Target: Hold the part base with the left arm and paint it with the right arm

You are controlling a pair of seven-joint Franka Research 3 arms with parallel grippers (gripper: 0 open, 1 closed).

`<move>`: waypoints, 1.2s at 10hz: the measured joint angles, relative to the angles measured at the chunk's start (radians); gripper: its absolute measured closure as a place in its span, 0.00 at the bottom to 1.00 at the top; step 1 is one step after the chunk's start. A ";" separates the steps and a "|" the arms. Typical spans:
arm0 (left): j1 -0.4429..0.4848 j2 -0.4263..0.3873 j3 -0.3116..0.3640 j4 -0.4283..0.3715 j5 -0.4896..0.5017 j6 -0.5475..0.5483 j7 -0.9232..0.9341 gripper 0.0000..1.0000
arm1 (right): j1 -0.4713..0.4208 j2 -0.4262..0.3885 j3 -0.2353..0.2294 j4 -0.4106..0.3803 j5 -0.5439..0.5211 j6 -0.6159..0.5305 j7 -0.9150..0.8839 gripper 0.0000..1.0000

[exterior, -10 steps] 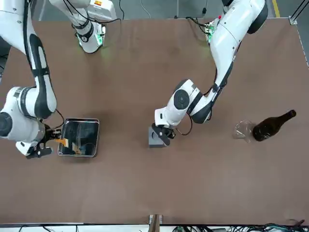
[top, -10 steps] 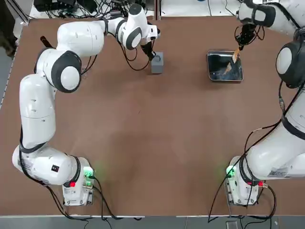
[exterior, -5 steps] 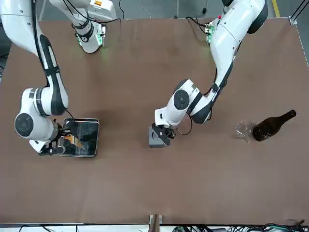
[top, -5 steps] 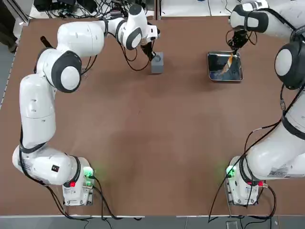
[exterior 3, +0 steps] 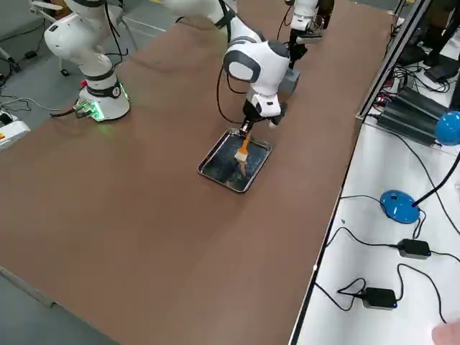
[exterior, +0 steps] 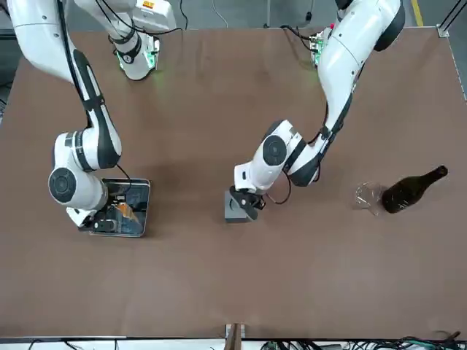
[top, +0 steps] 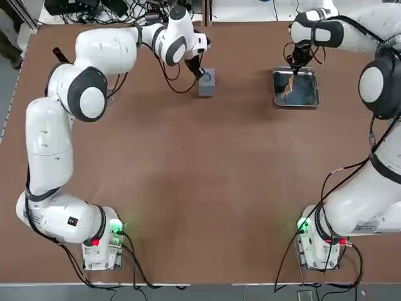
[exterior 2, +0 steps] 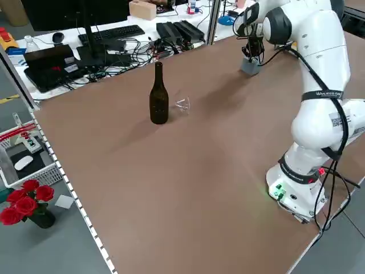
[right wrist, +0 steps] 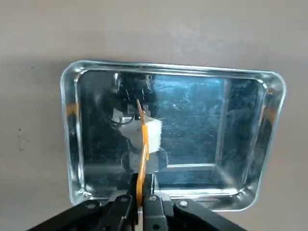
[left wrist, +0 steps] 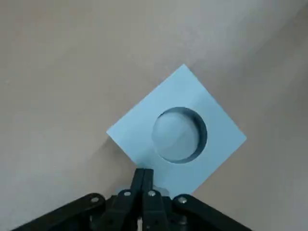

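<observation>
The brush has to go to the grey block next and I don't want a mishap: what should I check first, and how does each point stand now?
1. Right gripper shut on the brush: ok.
2. Bristles hang over the metal tray: ok. Whether they carry paint: cannot tell.
3. Left gripper shut, tips pressed on the grey block at its edge: ok.
4. Block flat on the table, round hole facing up: ok.
5. Table between tray and block bare: ok.
6. Bottle and glass far off on the block's other side: ok.

table: brown top (exterior 2: 171,188) | side desk: keyboard (exterior 2: 108,32), cables | floor: grey, red roses (exterior 2: 25,200)
</observation>
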 joint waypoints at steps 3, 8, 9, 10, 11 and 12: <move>0.002 0.000 0.000 0.000 0.000 0.000 0.000 0.97 | 0.002 0.001 0.087 -0.002 0.000 -0.001 0.125 0.95; 0.003 0.000 0.000 -0.001 0.000 0.000 0.000 0.97 | -0.009 -0.002 0.040 0.003 0.010 -0.032 0.003 0.95; 0.003 0.000 0.000 -0.001 0.000 0.000 0.000 0.97 | -0.013 -0.002 -0.006 0.002 0.016 -0.026 -0.071 0.95; 0.003 0.000 0.000 -0.001 0.000 0.000 0.000 0.96 | -0.020 -0.002 -0.051 0.001 0.021 -0.014 -0.147 0.95; 0.002 0.000 0.000 -0.001 0.000 0.000 0.000 0.96 | -0.027 -0.002 -0.087 0.001 0.026 0.001 -0.212 0.95; 0.002 0.000 0.000 -0.001 0.000 0.000 0.000 0.96 | -0.030 -0.001 -0.116 0.000 0.043 0.015 -0.273 0.95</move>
